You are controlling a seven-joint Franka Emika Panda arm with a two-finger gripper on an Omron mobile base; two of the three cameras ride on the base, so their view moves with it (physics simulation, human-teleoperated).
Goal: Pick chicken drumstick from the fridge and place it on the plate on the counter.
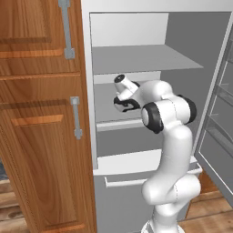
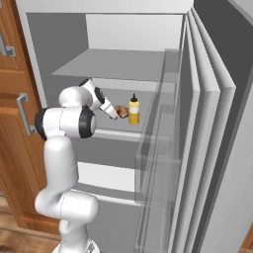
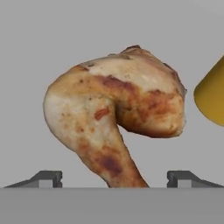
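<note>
Grey fridge shelf under chicken drumstick

light: even, bright, no glare
shadows: soft, deeper inside fridge
blur: slight softness, low resolution
edges: no distortion

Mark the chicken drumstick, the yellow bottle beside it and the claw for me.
chicken drumstick [image 3: 116,116]: hand view, on the meaty bend.
yellow bottle [image 2: 134,112]: right base view, on its body, standing on the fridge shelf.
claw [image 3: 114,178]: hand view, midway between its spread dark tips.
</note>
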